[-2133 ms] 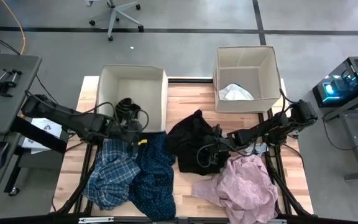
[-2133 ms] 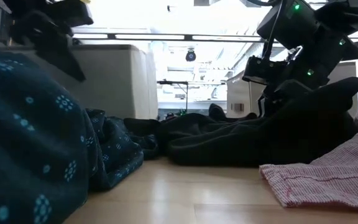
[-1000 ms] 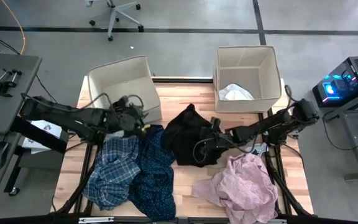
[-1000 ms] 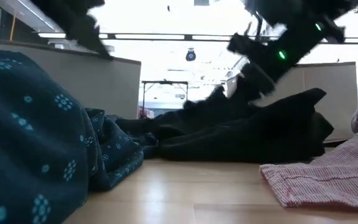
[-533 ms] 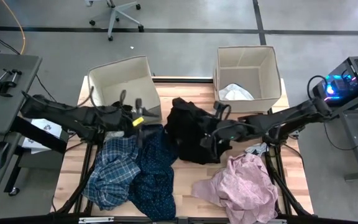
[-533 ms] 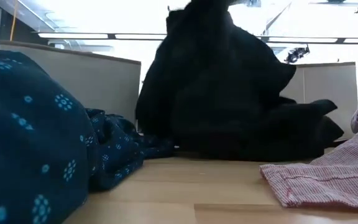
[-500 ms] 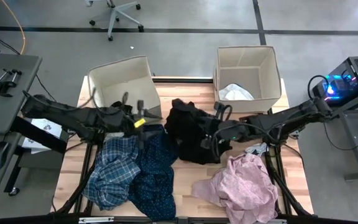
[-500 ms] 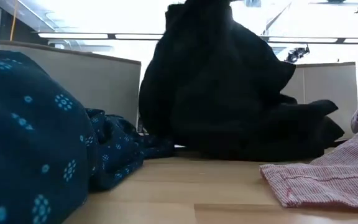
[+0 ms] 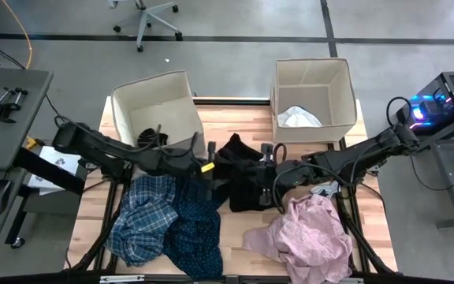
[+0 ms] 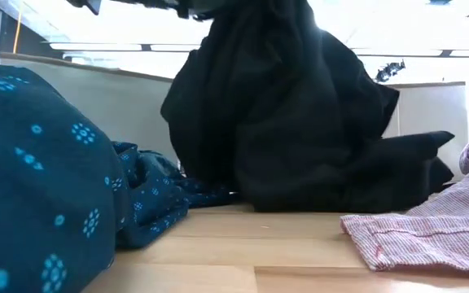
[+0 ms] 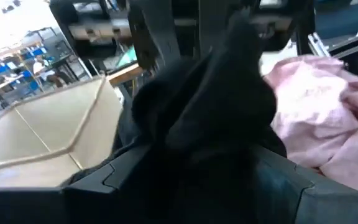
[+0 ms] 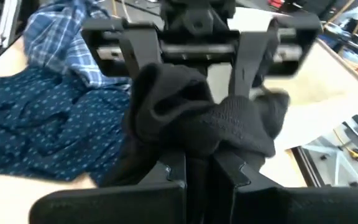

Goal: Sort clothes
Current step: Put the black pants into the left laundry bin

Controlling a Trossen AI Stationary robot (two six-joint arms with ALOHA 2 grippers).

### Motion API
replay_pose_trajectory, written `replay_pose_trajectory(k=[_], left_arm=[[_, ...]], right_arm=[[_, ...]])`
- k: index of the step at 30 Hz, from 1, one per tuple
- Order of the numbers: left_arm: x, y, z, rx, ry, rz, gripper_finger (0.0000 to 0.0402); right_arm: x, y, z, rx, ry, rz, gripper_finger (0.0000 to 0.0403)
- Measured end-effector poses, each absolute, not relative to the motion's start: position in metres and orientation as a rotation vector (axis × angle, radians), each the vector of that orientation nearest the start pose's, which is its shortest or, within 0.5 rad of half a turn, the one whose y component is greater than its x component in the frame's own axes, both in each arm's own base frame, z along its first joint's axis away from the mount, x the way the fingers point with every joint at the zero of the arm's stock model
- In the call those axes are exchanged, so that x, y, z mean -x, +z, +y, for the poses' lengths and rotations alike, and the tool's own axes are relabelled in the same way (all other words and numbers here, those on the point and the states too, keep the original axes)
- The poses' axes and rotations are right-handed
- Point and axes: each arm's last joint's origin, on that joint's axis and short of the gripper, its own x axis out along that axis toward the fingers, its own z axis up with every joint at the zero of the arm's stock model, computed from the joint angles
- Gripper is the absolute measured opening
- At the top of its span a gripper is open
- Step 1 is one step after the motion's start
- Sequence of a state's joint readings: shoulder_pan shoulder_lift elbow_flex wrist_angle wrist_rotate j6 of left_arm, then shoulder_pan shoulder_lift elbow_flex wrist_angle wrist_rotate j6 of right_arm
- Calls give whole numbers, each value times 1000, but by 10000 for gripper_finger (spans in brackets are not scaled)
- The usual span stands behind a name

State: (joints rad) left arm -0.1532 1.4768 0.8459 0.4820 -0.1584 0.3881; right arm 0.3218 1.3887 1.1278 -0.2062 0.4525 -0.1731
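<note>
Dark jointed arms; yellow-tagged left claw [image 9: 204, 162]

From my station, the black garment [image 10: 291, 114] fills the middle of the low view and runs off its top edge, so whatever holds it up there is cut from sight. In the left wrist view the same cloth covers the left gripper [image 11: 197, 168], and I cannot tell how its fingers stand. The dark navy patterned shirt [image 10: 47, 179] is cropped by the low view's left and bottom edges. The pale pink garment [image 9: 310, 233] reaches the table's near edge, and the blue-white plaid shirt lies short of it. The white item [image 9: 298, 117] in the far-right box [image 9: 345, 87] is too small to identify.
</note>
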Motion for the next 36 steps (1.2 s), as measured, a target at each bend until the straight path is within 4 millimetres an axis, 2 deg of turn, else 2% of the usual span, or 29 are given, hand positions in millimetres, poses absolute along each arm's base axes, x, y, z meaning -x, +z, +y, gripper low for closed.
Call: replay_pose_trajectory(k=[4,8,13,15,17,21,25,29,36], left_arm=[[-327,244,-41,-382,-30,189,207],[-331,237,-39,-332,-131,198,155],[-333,230,-35,-311,-231,218,35],[-335,232,-33,-299,-222,225,14],[-336,242,-33,-301,-199,216,18],[-334,282,-29,-381,-68,209,10],[-325,342,-20,-527,132,153,7],[-304,412,-2,-674,365,65,7],[-247,521,31,-822,710,-91,7]], right_arm=[[-296,316,85,350,-91,444,13],[-297,315,85,330,-91,443,34],[-296,317,81,259,-107,468,103],[-293,322,80,243,-122,512,133],[-286,333,81,209,-181,552,156],[-266,352,84,207,-436,589,170],[-252,355,89,248,-598,580,171],[-245,344,89,254,-683,579,171],[-241,317,87,239,-731,616,172]])
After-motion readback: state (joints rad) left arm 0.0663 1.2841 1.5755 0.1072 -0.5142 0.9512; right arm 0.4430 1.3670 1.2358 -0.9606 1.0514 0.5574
